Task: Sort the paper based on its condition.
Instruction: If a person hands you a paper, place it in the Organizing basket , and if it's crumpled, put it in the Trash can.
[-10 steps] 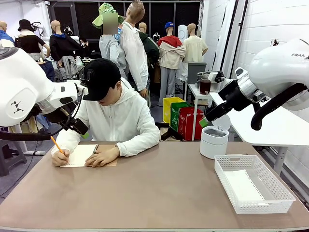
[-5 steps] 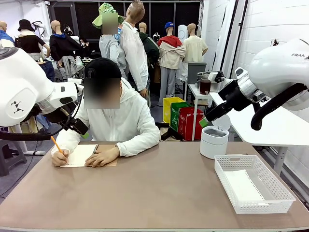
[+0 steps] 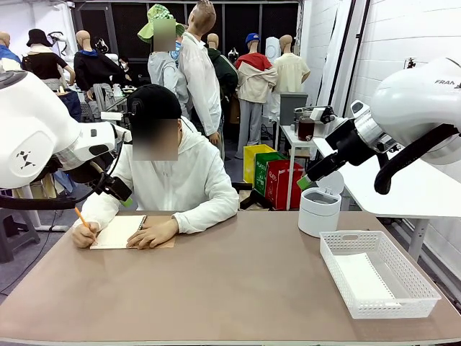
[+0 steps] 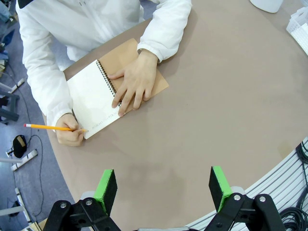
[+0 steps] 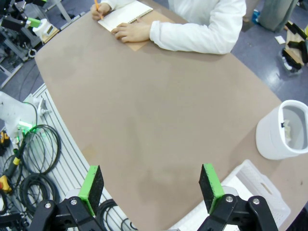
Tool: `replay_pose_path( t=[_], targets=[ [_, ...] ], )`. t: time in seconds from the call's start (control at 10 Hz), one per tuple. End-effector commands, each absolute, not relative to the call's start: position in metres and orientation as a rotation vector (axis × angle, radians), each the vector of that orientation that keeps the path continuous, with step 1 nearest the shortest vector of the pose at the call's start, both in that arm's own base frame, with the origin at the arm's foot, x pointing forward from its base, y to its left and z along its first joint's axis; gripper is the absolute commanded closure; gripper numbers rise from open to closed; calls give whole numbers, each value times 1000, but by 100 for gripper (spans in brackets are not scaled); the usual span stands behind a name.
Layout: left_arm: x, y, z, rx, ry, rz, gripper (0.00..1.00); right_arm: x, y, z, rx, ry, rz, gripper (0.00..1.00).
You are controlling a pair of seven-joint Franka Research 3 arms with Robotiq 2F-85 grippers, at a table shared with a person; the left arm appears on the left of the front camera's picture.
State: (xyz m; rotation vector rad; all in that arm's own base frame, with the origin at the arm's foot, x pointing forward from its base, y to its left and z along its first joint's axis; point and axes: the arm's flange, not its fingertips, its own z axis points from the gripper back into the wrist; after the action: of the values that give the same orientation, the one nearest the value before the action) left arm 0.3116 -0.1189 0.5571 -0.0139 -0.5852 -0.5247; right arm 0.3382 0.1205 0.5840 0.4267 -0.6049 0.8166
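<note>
Waiting game here, pretty much. Can see the left claw (image 4: 162, 187) spread wide and gripping nothing, hung high over the near-left part of the counter (image 4: 216, 106). Same deal with the right claw (image 5: 150, 187): released, nothing in it, up above the white bin (image 3: 318, 211) and the white basket (image 3: 358, 235) on the right side.

Looking for the paper? Spotted what seems to be one flat sheet (image 3: 364, 277) lying in the bottom of the basket. Otherwise just the top page (image 4: 89, 103) of a spiral notebook (image 4: 108, 79), bound in, pinned under the person's left hand (image 4: 135, 84) and getting written on with a pencil (image 4: 48, 127) in the right hand (image 4: 70, 135).

Key bit for the next grab, just guessing: from the left claw, ahead and across the counter toward the far-left edge, well apart. Long axis of the page running roughly from the person's side toward the robot's side, a bit skewed, with the spiral along the edge next to the brown cover (image 4: 127, 50). Way nearer the left claw than the right one, so probably a left-arm job, then a carry over to the bin or basket. Nothing to grab until torn loose and handed over or set down, though.
</note>
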Motion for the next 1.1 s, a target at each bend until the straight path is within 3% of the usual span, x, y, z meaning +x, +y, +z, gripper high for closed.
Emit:
replay_pose_path(
  t=[0.0, 1.0],
  targets=[
    [312, -118, 557, -22, -589, -522, 0, 338, 124, 584, 420, -613, 799, 0],
    [312, -118, 557, -22, -589, -522, 0, 338, 124, 584, 420, -613, 799, 0]
  ],
)
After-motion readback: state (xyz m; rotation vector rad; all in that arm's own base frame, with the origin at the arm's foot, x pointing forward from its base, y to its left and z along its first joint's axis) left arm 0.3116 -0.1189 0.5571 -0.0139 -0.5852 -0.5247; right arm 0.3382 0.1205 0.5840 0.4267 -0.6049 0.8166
